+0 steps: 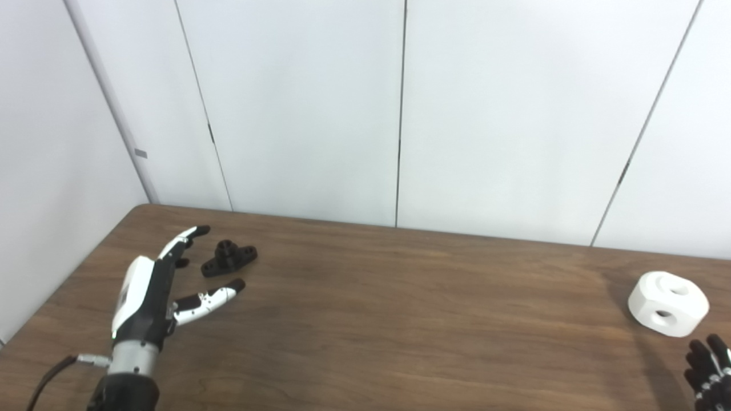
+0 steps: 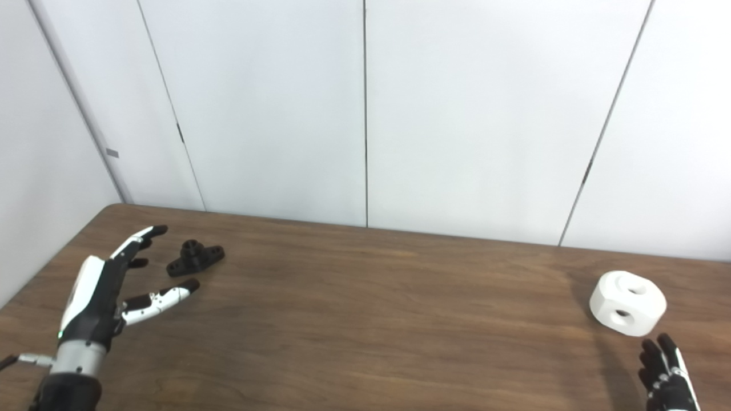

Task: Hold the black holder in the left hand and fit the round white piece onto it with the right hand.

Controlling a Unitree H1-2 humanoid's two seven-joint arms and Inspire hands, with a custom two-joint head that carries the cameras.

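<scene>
Left hand (image 1: pixel 149 297) open, fingers apart, near the worktop's (image 1: pixel 365 319) far left corner, black holder (image 1: pixel 229 258) lying just beside its fingertips, untouched. Right hand (image 2: pixel 665 371) at near right edge, mostly cut off, state unclear. Round white piece (image 2: pixel 627 310) near it. Brown wood surface, white wall panels (image 1: pixel 297 103) behind.

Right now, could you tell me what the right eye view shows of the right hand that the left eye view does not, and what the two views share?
Only the right eye view shows the right hand as raised fingers plus part of its back, with wood visible to its right. Both views show a cable running to the left wrist; in the left eye view the right hand is cut off at the corner. Both show the left hand open beside the black holder without touching it, and the round white piece lying untouched on the table just beyond the right hand.
</scene>
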